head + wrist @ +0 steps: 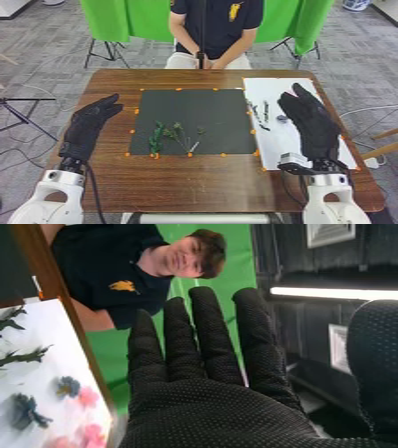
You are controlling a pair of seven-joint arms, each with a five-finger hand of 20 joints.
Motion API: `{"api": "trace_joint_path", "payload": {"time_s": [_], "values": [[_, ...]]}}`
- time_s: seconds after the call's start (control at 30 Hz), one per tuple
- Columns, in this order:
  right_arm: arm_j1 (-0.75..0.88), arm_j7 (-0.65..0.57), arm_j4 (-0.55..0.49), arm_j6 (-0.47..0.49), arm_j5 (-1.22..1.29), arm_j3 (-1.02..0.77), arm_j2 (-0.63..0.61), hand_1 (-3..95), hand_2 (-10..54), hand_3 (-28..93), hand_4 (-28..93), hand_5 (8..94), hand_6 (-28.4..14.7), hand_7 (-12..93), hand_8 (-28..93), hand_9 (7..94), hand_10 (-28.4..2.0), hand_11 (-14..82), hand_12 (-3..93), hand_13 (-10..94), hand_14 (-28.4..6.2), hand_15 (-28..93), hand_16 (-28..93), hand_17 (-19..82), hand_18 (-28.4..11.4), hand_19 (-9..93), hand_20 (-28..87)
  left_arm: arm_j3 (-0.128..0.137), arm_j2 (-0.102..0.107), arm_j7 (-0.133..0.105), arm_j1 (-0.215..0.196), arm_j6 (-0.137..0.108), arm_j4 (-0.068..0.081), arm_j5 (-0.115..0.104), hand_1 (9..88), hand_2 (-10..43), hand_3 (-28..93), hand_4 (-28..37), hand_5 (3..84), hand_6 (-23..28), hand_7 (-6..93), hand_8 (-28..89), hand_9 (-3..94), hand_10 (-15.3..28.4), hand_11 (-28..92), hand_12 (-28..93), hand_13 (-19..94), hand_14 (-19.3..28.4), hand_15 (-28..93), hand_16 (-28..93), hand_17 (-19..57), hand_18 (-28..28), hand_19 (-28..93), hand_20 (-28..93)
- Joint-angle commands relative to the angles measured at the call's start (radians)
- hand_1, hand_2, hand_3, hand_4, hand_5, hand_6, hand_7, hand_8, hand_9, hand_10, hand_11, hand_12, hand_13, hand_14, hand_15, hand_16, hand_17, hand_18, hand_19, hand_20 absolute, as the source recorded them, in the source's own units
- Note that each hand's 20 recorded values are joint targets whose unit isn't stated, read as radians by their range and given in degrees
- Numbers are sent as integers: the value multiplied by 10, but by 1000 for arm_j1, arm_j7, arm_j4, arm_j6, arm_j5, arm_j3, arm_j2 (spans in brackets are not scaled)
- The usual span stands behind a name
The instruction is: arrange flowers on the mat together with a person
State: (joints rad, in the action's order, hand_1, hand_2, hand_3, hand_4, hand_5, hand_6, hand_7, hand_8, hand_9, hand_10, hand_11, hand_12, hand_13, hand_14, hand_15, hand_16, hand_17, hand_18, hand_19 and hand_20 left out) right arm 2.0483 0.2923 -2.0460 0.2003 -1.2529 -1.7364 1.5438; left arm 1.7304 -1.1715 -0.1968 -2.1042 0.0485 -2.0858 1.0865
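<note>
The right hand (311,120) is hanging over the white sheet (274,89) on the robot's right, its fingers stretching out straight and gripping nothing. Just below it in the head view, a dark blue flower (282,119) is lying on the sheet, and dark leafy sprigs (259,116) are lying beside it, toward the mat. From the right wrist, a smaller blue flower (67,386) and some pink blooms (87,396) are also showing on that sheet, the pink ones blurring too much to count. Farther inward, the dark mat (169,107) is carrying the work so far: a full green sprig (156,137) is lying near its left side, a branching sprig (178,131) is lying just beside that, and a small sprig (200,131) is sitting a little to the right, all toward the robot's edge. Beyond the mat's left side, the left hand (86,125) is resting in a loose, released pose, holding nothing. The arrangement is looking like an early stage: greenery is forming a low base, while the blue and pink flowers and the other sprigs are probably waiting to be added. Neither hand is bringing a piece over, so the next placement is presumably needing a fresh pick from the sheet.
</note>
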Motion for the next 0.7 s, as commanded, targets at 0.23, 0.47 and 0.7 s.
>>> {"api": "trace_joint_path", "payload": {"time_s": [0.23, 0.47, 0.7], "values": [[58, 17, -19, -28, -17, -23, 46, 91, 33, 812, -151, 436, -10, 125, -96, 461, -157, 54, 119, 334, -120, 103, 116, 201, -123, 18, 280, 13, -37, 18, -13, 14, 4, 12, 261, -49, 618, -221, 462, 49, 101, -53, 443, 131, 192, 165, 314, 167, 114, 68, 10, 135, 65, 162], [53, 26, -20, -29, -20, -28, 56, 91, 36, 811, -152, 442, -12, 128, -98, 467, -157, 56, 121, 345, -122, 111, 114, 206, -125, 21, 284, 13, -35, 20, -9, 10, 4, 9, 262, -49, 616, -222, 462, 49, 102, -53, 444, 132, 194, 165, 314, 166, 121, 67, 7, 138, 71, 165], [59, 29, -21, -41, -15, -23, 46, 93, 37, 812, -151, 453, -12, 133, -98, 477, -157, 58, 123, 355, -124, 117, 115, 209, -126, 22, 286, 25, -45, 22, -24, 4, -3, 8, 261, -48, 615, -225, 461, 49, 102, -53, 443, 131, 195, 164, 314, 166, 126, 66, 5, 141, 75, 167]]}}
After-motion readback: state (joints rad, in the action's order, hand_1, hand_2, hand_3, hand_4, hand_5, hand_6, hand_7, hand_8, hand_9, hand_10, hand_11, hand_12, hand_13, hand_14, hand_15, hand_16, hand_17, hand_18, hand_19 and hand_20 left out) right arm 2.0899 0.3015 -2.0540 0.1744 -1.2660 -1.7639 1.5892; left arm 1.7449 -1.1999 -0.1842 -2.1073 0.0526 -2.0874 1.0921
